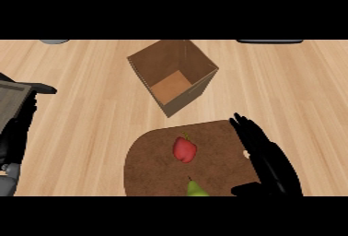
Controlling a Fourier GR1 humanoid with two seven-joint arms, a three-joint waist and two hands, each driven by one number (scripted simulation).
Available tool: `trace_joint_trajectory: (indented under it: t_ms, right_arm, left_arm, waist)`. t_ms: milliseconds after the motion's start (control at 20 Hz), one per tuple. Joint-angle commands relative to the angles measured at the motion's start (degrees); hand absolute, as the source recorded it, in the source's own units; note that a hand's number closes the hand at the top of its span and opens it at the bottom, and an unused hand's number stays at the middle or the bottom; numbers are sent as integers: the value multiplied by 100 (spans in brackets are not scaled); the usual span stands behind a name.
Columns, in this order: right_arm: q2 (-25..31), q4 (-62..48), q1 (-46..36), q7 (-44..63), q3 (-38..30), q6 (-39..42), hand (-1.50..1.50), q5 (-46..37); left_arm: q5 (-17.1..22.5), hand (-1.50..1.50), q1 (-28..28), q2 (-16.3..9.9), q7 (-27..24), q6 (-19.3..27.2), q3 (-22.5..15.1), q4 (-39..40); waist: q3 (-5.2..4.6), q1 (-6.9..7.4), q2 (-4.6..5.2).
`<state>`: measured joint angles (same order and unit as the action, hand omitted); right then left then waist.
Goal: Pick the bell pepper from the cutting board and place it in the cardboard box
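Observation:
A red bell pepper (184, 150) lies near the middle of the dark brown cutting board (153, 156). The open cardboard box (174, 76) stands on the counter just beyond the board, empty inside. My right hand (268, 159) hovers over the board's right edge, fingers straight and pointing away, thumb out to the left low down; it is open and a short way right of the pepper, not touching it. My left hand (15, 115) shows at the left edge, partly cut off, resting away from the board.
A green pear (196, 189) lies on the board's near edge, just below the pepper. A grey object (54, 41) and a dark object (269, 41) peek in at the counter's far edge. Light wooden counter surrounds the board and box.

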<state>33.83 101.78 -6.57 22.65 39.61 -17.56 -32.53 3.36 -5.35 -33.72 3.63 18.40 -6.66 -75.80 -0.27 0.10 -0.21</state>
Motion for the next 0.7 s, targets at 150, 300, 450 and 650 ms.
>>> trace_joint_trajectory:
  t_ms: [150,300,450,650]
  right_arm:
    - [-267,317,-1338,2182,211,2413,-150,100]
    - [-741,254,-1687,3069,516,3257,-150,287]
    - [-1459,-436,-2063,3289,336,3609,-150,600]
    - [-1857,-1306,-2557,3224,-4,3971,-150,502]
  left_arm:
    - [-57,0,-262,37,105,-137,17,137]
    - [-95,0,-257,-16,182,-102,68,-3]
    - [-238,0,-164,240,-252,-60,41,344]
    - [-272,0,-241,304,-203,-198,171,455]
  waist:
    - [10,63,20]
    - [12,100,12]
    - [18,71,37]
    - [23,41,34]
